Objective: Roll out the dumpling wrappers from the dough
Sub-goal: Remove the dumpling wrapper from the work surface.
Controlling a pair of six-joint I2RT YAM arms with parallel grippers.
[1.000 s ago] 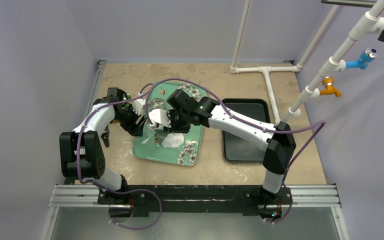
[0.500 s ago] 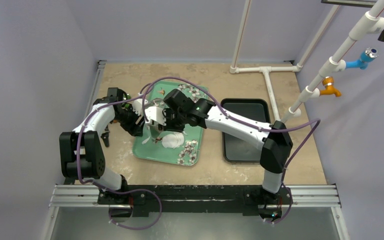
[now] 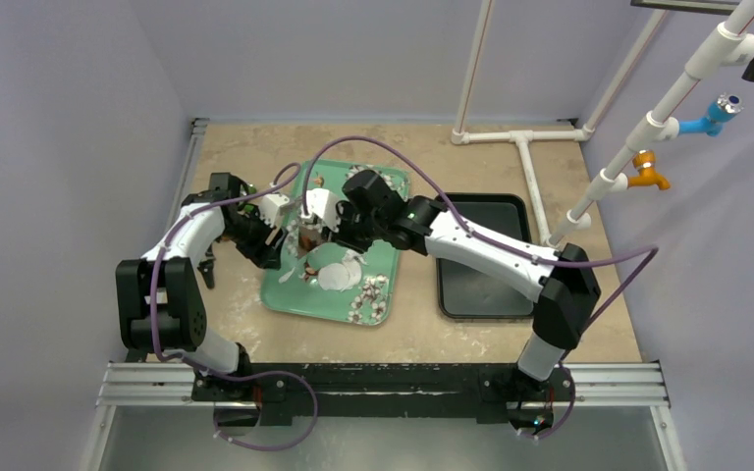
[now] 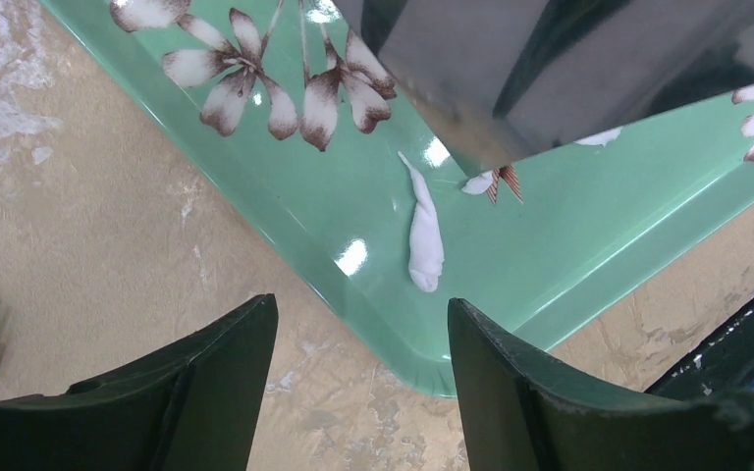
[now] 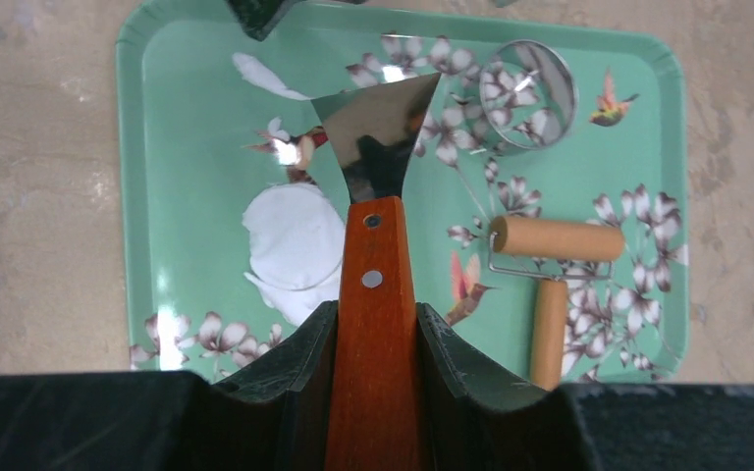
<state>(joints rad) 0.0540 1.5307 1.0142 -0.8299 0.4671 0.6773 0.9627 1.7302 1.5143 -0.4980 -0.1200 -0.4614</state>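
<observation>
Clamps scraper's wooden handle in right gripper, blade poised over green tray just beside flattened white dough. Holds left gripper spread and empty above tray's edge, near a thin dough scrap.

Soft light comes from above. The top view is bright and sharp, with faint shadows on the worktop. White shine spots sit on the green tray. The scraper gleams like a mirror and looks blurry in the left wrist view, above the dark left tool.
</observation>
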